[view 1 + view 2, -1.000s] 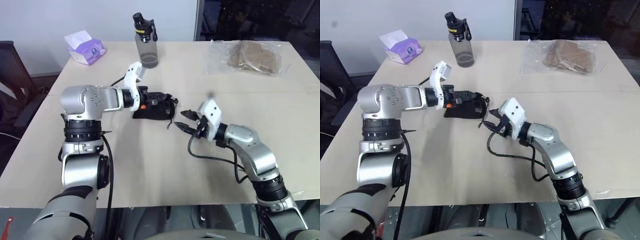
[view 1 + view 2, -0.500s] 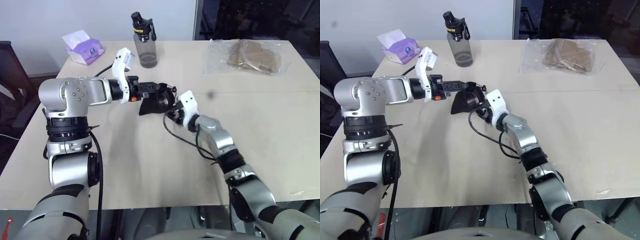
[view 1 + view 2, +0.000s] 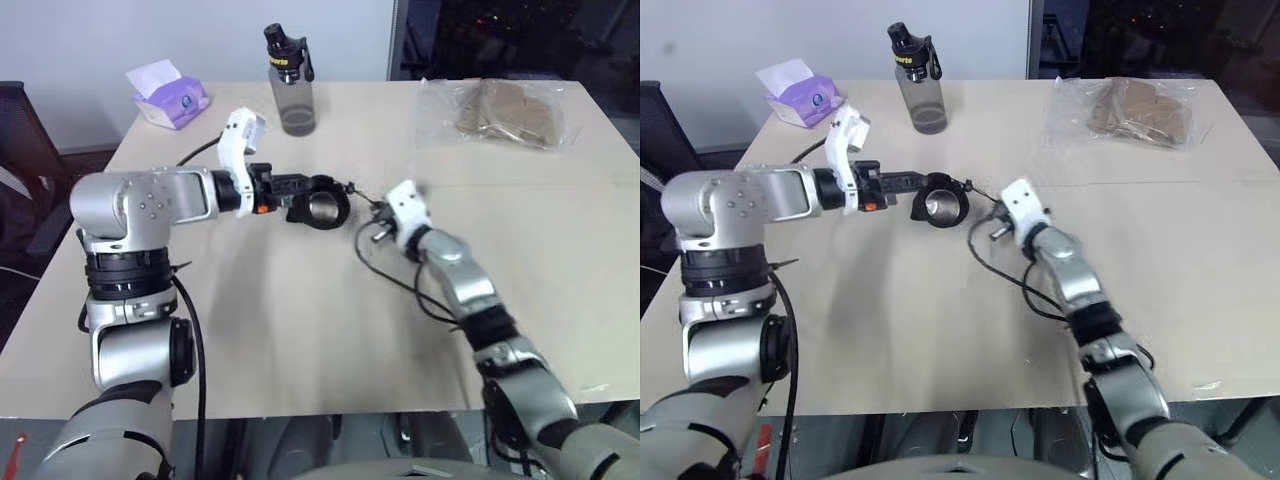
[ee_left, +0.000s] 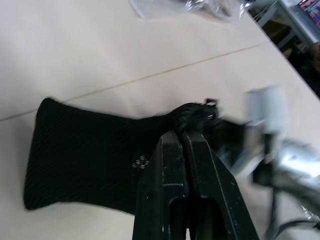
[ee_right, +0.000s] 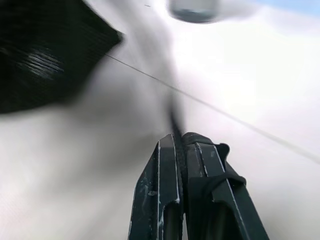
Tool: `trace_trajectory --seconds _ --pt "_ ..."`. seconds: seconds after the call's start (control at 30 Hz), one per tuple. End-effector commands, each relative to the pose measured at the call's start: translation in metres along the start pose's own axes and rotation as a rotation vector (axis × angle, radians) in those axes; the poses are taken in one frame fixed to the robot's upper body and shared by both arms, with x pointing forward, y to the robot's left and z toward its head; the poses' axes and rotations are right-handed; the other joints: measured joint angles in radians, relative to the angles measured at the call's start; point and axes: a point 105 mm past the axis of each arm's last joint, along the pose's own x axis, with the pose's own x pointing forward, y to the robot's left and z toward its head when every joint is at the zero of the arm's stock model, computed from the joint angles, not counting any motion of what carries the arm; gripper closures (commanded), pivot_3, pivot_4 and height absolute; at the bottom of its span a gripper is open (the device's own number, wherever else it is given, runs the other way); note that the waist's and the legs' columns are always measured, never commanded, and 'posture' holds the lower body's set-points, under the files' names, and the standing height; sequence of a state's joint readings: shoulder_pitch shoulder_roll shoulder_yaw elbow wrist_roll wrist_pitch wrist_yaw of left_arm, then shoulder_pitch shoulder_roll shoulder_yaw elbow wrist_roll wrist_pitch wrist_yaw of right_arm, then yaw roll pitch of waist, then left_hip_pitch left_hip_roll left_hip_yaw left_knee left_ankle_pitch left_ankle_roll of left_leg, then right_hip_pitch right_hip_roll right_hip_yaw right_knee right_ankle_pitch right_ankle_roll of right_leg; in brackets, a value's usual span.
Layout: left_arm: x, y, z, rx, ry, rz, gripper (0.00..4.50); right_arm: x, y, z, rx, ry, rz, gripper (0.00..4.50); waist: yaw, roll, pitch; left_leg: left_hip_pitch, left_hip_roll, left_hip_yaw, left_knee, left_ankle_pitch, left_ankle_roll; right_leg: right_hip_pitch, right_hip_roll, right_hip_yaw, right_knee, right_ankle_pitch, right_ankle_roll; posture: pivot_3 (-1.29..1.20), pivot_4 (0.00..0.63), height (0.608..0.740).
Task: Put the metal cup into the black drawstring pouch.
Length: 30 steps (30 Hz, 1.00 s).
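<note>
Metal cup (image 3: 944,206) sits inside the black drawstring pouch (image 3: 320,202); shiny interior visible through the pouch mouth, which faces the head camera. Pouch is held up off the bench (image 3: 300,330), roughly mid-bench, between the two arms.

Left pincer (image 4: 182,137) clenched on the pouch at its gathered mouth edge; in the left wrist view the fingers are pressed together on bunched fabric, pouch body spreading away beyond them. Left arm reaches across from the left side, about level.

Right pincer (image 5: 179,137) clenched on the thin cord (image 3: 362,195); the right wrist view shows a dark line running out from between the closed fingertips toward the pouch. The cord runs from the pouch mouth to the pincer just right of the pouch.

Further out: grey water bottle (image 3: 293,84) with black cap standing at the far edge, behind the pouch. Purple tissue pack (image 3: 170,95) at the far left corner. Clear plastic bag (image 3: 500,113) with brown contents at far right. All well apart from the pouch.
</note>
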<state>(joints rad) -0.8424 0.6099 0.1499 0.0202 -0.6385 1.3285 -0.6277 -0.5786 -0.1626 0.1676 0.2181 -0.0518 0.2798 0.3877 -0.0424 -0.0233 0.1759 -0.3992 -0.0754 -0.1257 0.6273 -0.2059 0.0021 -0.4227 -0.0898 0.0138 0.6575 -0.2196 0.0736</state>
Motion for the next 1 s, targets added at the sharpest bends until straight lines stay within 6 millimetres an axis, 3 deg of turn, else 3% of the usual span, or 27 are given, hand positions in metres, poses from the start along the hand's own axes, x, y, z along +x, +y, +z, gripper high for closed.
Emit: trace_trajectory --seconds 0.03,0.07,0.13,0.23,0.5,0.63,0.73,1.0 --pt "0.004 -0.017 -0.003 0.237 0.018 -0.043 4.5 -0.04 -0.019 0.058 -0.159 -0.103 -0.044 4.41 0.001 0.0 0.0 0.0 0.0 0.001 0.0 0.0 0.0 0.0 0.0 0.0 0.0 0.0 0.0 0.0 0.15 0.74" --pt "0.008 -0.022 -0.005 0.28 0.015 -0.067 4.08 -0.053 -0.022 0.068 -0.189 -0.105 -0.048 4.5 0.0 0.0 0.0 0.0 0.001 0.001 -0.001 0.0 0.0 -0.001 0.0 0.001 0.0 0.0 0.0 0.0 0.15 0.74" --pt "0.021 -0.041 0.002 0.337 -0.06 -0.148 3.67 -0.076 -0.024 0.086 -0.226 -0.108 -0.047 4.5 0.003 0.0 0.0 0.0 0.001 0.002 -0.001 -0.002 0.003 -0.001 0.0 0.001 0.0 0.0 0.0 0.0 0.15 0.74" --pt "0.041 -0.073 0.011 0.474 -0.148 -0.256 2.35 -0.098 -0.018 0.109 -0.236 -0.115 -0.035 4.5 0.013 0.0 0.0 0.0 0.003 0.001 0.0 -0.003 0.005 0.001 0.0 -0.001 -0.002 0.0 0.0 0.0 0.15 0.74" --pt "0.077 -0.106 0.012 0.618 -0.182 -0.43 2.35 -0.116 -0.01 0.128 -0.258 -0.072 -0.033 4.5 0.013 0.0 0.0 -0.001 0.003 0.003 0.001 -0.003 0.005 0.001 0.0 -0.001 -0.002 0.0 0.0 0.0 0.15 0.74" --pt "0.083 -0.123 0.008 0.648 -0.169 -0.547 2.35 -0.118 -0.012 0.128 -0.26 -0.05 -0.051 4.5 0.015 0.0 0.0 -0.003 0.003 0.003 0.002 -0.003 0.006 0.001 0.0 -0.002 -0.004 0.0 0.0 0.0 0.15 0.74" --pt "0.081 -0.132 0.012 0.577 -0.178 -0.62 2.35 -0.12 -0.015 0.124 -0.263 -0.029 -0.074 4.5 0.014 0.0 0.0 -0.003 0.003 0.003 0.002 -0.004 0.007 0.001 0.0 -0.001 -0.005 0.0 0.0 0.0 0.15 0.74" --pt "0.077 -0.105 0.019 0.577 -0.143 -0.555 2.35 -0.128 -0.021 0.112 -0.28 0.03 -0.099 4.5 0.008 0.0 0.0 -0.003 0.004 0.003 0.002 -0.004 0.007 0.001 0.001 -0.002 -0.004 0.0 0.0 0.0 0.15 0.74"
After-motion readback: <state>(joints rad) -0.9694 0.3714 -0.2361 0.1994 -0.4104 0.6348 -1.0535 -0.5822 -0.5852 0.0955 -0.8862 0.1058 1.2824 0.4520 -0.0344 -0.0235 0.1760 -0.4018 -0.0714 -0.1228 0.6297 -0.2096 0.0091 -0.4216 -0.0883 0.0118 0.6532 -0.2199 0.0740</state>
